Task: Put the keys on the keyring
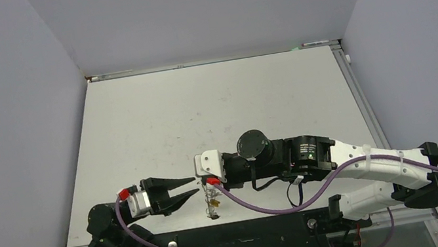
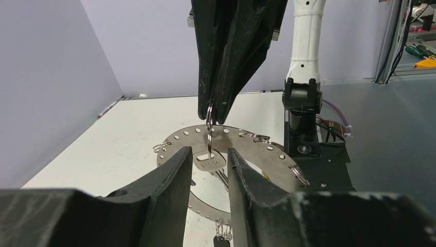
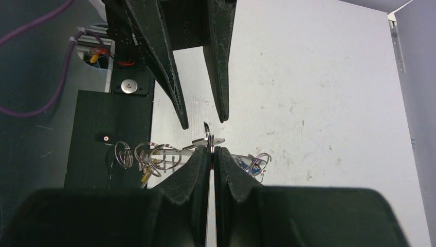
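Note:
My right gripper [image 3: 211,150] is shut on a small loop [image 3: 207,135] at the rim of the keyring [image 3: 169,151], a large flat silvery ring with holes, seen edge-on here. In the left wrist view the keyring [image 2: 267,149] hangs under the right gripper's fingers [image 2: 226,62]. A plain silver key [image 2: 211,163] hangs from the held loop. My left gripper [image 2: 210,154] is open, one finger on each side of that key without touching it. A yellow key [image 3: 146,174] and a blue key [image 3: 241,164] hang from other loops. From above, both grippers [image 1: 196,186] meet over the keyring [image 1: 213,205].
The black base plate [image 1: 242,242] between the arm mounts lies just below the hanging keys, at the table's near edge. The white table [image 1: 214,111] stretches away behind, walled in by lilac panels. The right arm's purple cable [image 1: 263,206] loops near the keys.

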Robot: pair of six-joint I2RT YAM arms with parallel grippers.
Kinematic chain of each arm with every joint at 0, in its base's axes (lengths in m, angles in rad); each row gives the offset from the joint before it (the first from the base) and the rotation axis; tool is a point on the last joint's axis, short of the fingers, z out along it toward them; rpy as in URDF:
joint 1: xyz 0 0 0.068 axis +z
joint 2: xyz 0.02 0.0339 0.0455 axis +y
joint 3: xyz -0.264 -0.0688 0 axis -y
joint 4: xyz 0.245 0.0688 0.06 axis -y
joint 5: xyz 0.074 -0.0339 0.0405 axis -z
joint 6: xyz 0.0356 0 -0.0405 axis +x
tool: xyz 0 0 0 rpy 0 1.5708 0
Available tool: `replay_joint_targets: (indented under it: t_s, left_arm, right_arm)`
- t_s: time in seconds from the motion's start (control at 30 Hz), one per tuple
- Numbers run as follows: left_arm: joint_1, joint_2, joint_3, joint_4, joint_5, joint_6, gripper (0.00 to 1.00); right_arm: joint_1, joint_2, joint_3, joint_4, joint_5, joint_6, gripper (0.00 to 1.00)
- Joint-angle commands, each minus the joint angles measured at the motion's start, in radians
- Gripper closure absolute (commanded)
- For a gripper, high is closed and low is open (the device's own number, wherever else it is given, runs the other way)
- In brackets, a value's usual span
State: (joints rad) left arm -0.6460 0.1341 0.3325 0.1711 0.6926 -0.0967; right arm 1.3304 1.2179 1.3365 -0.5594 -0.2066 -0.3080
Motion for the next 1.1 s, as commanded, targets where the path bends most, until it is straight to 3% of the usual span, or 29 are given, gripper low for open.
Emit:
replay_joint_targets:
  t_s: [0.0,0.2,0.4,0.53,0.7,1.07]
  left_arm:
    - [0.003,0.008,0.027,0.051,0.025,-0.009,0.74]
    - [0.003,0.018,0.025,0.057,0.028,-0.009,0.84]
    - [0.003,0.031,0.023,0.066,0.037,-0.014,0.84]
    - [0.003,0.033,0.025,0.070,0.042,-0.014,1.00]
    - [0.003,0.026,0.022,0.072,0.045,-0.014,1.00]
    - [0.003,0.022,0.020,0.073,0.045,-0.017,1.00]
  right_arm:
    - [0.004,-0.014,0.003,0.090,-0.016,-0.018,0.95]
    - [0.002,-0.016,0.001,0.100,-0.031,-0.019,0.95]
    - [0.002,-0.025,-0.015,0.125,-0.051,-0.006,0.95]
    - [0.002,-0.021,-0.019,0.135,-0.057,-0.002,0.95]
    - [0.002,-0.040,-0.045,0.188,-0.055,0.012,0.95]
    - [-0.006,-0.130,-0.202,0.471,-0.004,0.090,0.95]
